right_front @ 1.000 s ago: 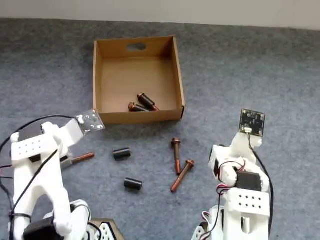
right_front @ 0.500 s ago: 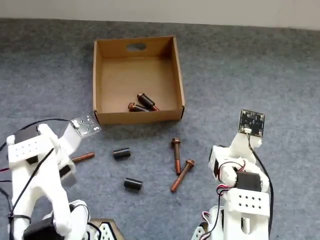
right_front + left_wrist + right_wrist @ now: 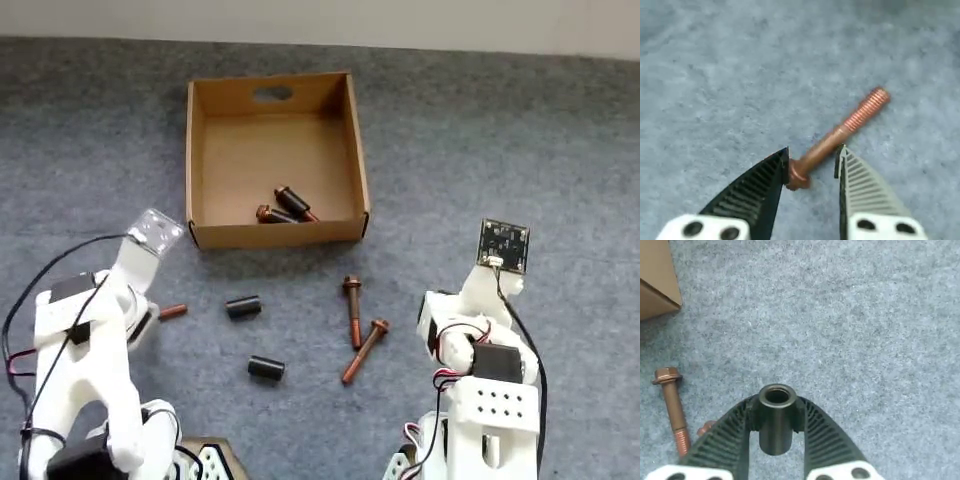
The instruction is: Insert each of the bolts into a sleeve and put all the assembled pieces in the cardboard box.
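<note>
Left wrist view shows a copper-coloured bolt (image 3: 840, 131) with threaded tip.

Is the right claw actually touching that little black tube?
Touching. In the right wrist view the right gripper clamps the black tube from both sides, no gap.

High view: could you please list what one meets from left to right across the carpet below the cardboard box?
left arm → bolt beside it → sleeve nearer the box → bolt pointing at the box → right arm

The high view overlooks the table (image 3: 520, 130) from above; each close wrist view faces along its jaws, the two showing different bolts near them.
</note>
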Controlling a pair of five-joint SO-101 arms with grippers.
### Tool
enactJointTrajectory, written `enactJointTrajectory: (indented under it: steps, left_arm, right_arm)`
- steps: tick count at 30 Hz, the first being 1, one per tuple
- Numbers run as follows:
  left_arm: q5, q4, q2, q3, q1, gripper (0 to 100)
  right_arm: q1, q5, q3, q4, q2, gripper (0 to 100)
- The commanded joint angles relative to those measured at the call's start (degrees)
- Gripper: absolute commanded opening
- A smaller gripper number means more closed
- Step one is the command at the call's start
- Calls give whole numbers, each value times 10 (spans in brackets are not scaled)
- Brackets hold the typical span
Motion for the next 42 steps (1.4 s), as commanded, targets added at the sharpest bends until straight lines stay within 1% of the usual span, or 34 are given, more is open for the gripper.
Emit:
enactJointTrajectory:
  steps: [1,5,10,13,15,18,20,22,25,28,33,36,38,42]
  left_arm:
    - [69,-61,-15,-34,10,168]
    - [113,-94,-19,-36,10,168]
    - [127,-84,-20,-36,2,168]
    - [127,-31,-21,-36,-6,168]
    - [128,22,-21,-36,-7,168]
    - [163,106,-21,-43,-5,168]
    - [176,142,-20,-55,-5,168]
    - [185,129,-15,-62,-6,168]
    - [214,59,-14,-60,-7,168]
    - [233,25,-8,-60,-4,168]
    - [236,23,93,-79,8,168]
    - [240,25,171,-127,-12,168]
    - [262,25,222,-170,-24,168]
    - [273,27,297,-248,-31,168]
  right_arm:
    - [2,-5,-3,-9,-7,5]
    - [3,-5,-3,-9,-7,5]
    - [3,-5,-3,-9,-7,5]
    - [3,-5,-3,-9,-7,5]
    - [3,-5,-3,-10,-7,5]
    - [3,-5,-3,-10,-7,5]
    - [3,-5,-3,-10,-7,5]
    - [3,-5,-3,-10,-7,5]
    - [3,-5,-3,-10,-7,5]
    - [3,-5,-3,-10,-7,5]
    - [5,-5,-3,-10,-7,5]
    - [5,-5,-2,-10,-7,5]
    - [5,-5,-2,-10,-7,5]
    - [4,-5,-2,-10,-7,5]
